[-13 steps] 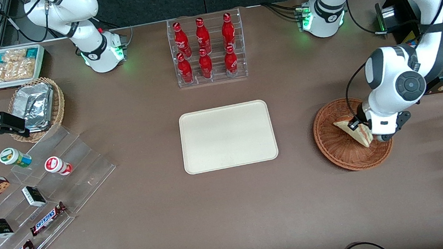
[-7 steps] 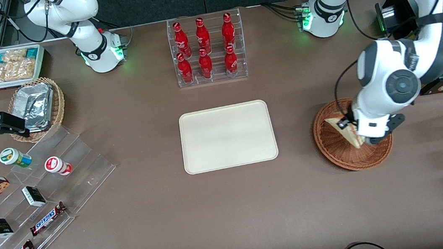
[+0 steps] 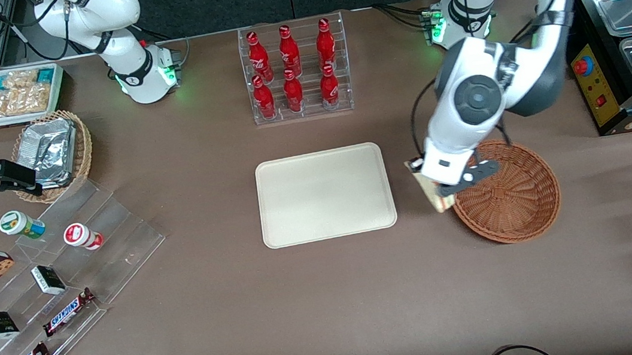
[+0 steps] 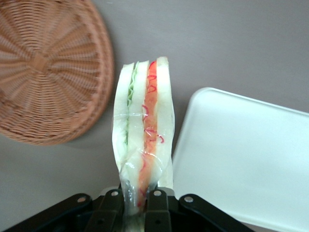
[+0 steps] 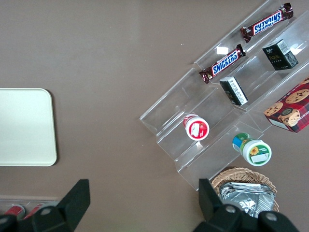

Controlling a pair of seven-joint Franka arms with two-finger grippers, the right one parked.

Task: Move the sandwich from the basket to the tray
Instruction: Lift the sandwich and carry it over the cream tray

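Since a second ago the gripper [image 3: 435, 187] has carried the sandwich [image 3: 431, 190] up out of the basket [image 3: 521, 200] and sideways toward the tray [image 3: 324, 194]; the basket, which then held the wedge, now lies bare with its woven floor showing; the tray has not shifted.

The gripper hangs above the table [image 3: 247, 306] in the gap between basket and tray, just past the basket's rim; its fingers [image 4: 157, 205] are pinched on the sandwich's narrow end, seen plainly in the wrist view, where the wedge [image 4: 143, 130] stands upright out of the gripper [image 4: 137, 208] in clear wrap, white bread with a green layer and a red-orange layer facing the camera; under it in that view are brown table, the basket [image 4: 53, 72] to one flank and a rounded corner of the tray [image 4: 241, 159] to the other; the sandwich touches neither.

A rack of red bottles [image 3: 294, 71] stands farther from the front camera than the tray.
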